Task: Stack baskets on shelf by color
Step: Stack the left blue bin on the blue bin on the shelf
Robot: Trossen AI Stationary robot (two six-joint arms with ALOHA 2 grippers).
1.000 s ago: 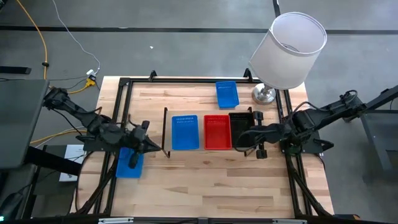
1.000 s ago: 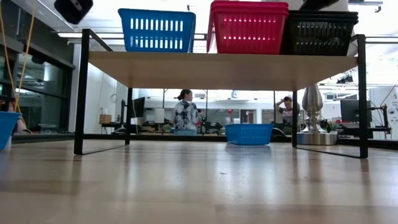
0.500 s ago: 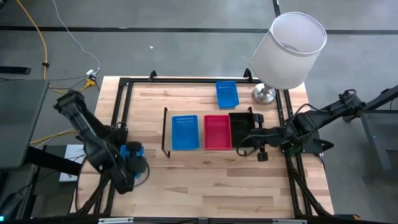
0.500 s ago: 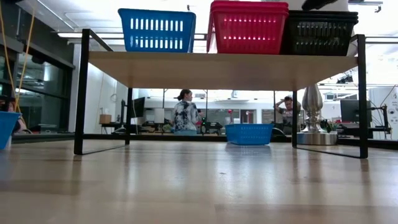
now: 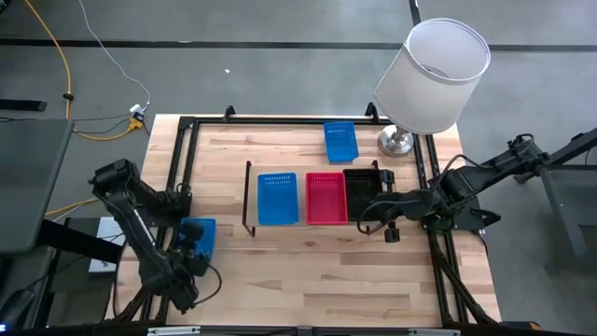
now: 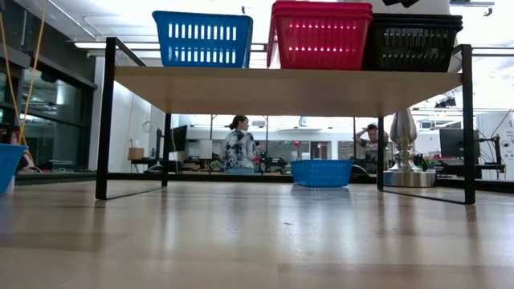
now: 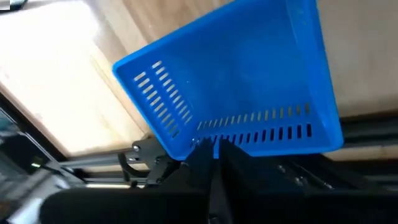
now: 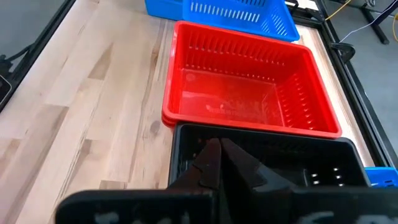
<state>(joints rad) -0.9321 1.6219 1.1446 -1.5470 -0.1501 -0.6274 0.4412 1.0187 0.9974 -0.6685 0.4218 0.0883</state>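
Note:
The shelf (image 5: 294,227) carries three piles: a blue basket (image 5: 277,198), red baskets (image 5: 326,198) and a black basket (image 5: 359,191). Another blue basket (image 5: 340,140) rests flat on the table behind the shelf. A third blue basket (image 5: 198,233) is at the table's left edge, with my left gripper (image 7: 212,144) above it. My right gripper (image 8: 216,148) is shut and sits over the black basket (image 8: 311,168), reaching in from the table's right. My left gripper holds nothing; its two fingers are just starting to open. The fingers point mostly down from the table's near side. The basket rests on the table. My right gripper: I cannot tell whether it touches the black basket.
A lamp with a white shade (image 5: 434,75) and a metal base (image 5: 396,142) stands at the far right corner. The table's black frame (image 5: 173,168) runs along its edges. Bare wood (image 5: 317,271) lies near the shelf's front. People sit in the room behind (image 6: 239,144).
My left arm has swung round: its elbow has risen and its wrist has moved toward the table's near edge, so the gripper now comes at the blue basket from the near side. The basket has stayed roughly where it was at the left edge.

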